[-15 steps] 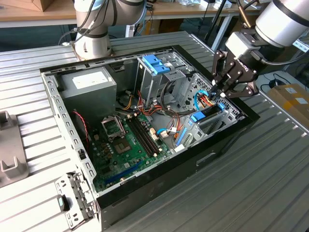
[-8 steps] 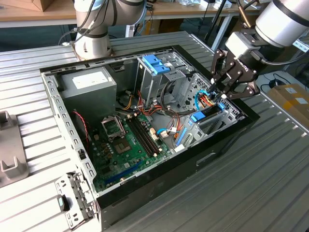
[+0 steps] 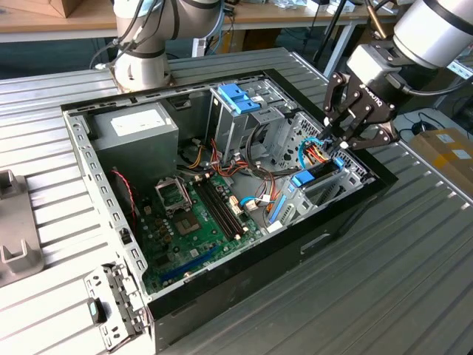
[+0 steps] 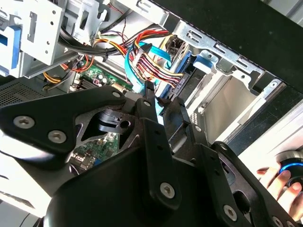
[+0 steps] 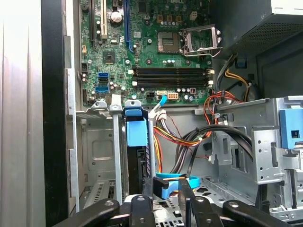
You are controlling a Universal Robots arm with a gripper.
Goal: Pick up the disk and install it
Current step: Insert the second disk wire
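The disk [image 3: 319, 174] stands on edge in the drive bay at the exterior view's right end of the open computer case [image 3: 89, 159]. In the first wrist view the disk [image 5: 138, 165] is a dark slab with a light-blue rail tab [image 5: 136, 128] at its far end. My gripper [image 3: 341, 144] hangs over its near end. In the first wrist view the gripper [image 5: 164, 191] has its black fingers [image 5: 142, 203] on either side of a second light-blue tab [image 5: 163, 188], not yet closed on it. In the second wrist view the gripper [image 4: 161, 97] sits just below the disk's cable plugs.
A bundle of coloured cables [image 5: 182, 137] and a blue flat cable [image 4: 132, 71] run beside the bay. The silver drive cage with its blue latch [image 3: 235, 97], the grey power-supply box [image 3: 137, 127] and the motherboard [image 3: 196, 214] fill the case. A person's hand [image 4: 277, 178] rests on a knob.
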